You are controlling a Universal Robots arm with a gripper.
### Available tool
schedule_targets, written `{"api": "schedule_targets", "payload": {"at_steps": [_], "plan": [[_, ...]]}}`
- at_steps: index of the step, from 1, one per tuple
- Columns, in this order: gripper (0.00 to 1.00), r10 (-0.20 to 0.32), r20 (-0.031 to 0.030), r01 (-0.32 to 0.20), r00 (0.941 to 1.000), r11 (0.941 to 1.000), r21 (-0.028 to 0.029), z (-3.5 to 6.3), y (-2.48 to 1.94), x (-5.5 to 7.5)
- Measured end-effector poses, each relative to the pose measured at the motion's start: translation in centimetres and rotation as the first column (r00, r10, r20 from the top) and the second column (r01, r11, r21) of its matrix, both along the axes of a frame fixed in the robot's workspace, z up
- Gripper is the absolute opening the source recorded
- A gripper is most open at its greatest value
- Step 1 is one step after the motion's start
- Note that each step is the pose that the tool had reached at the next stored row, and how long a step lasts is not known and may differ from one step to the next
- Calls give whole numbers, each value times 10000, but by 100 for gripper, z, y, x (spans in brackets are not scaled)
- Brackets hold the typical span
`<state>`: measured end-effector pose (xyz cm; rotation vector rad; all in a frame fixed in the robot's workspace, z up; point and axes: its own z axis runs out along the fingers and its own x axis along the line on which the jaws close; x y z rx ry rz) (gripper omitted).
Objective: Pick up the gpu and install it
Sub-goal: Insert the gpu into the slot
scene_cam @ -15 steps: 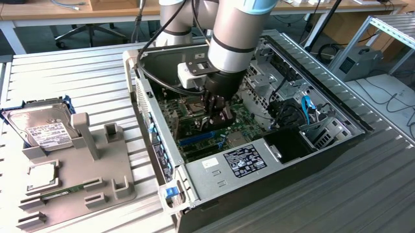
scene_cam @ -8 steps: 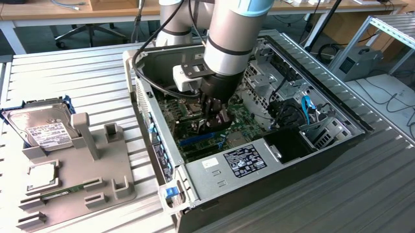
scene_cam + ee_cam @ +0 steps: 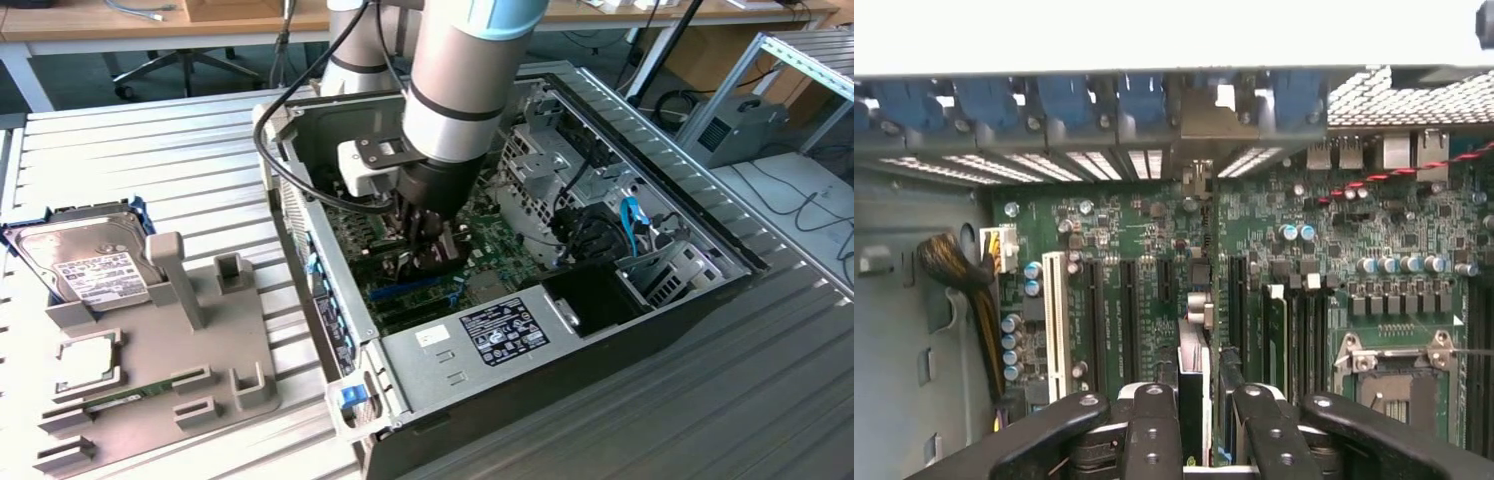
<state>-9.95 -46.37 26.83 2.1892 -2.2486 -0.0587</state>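
The hand [image 3: 1194, 425] is clenched on the gpu [image 3: 1195, 400], held edge-on between its fingers [image 3: 1154, 430]: a thin card (dark with a pale edge), standing upright, long axis running along the slots. It sits low over the motherboard [image 3: 1334, 260] inside the open computer case [image 3: 441, 360] on the tabletop [image 3: 134, 160].
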Motion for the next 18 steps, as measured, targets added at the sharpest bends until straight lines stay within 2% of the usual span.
{"api": "schedule_targets", "payload": {"at_steps": [18], "plan": [[26,0,-1,0,10000,10000,-1,-40,4,-5]]}}
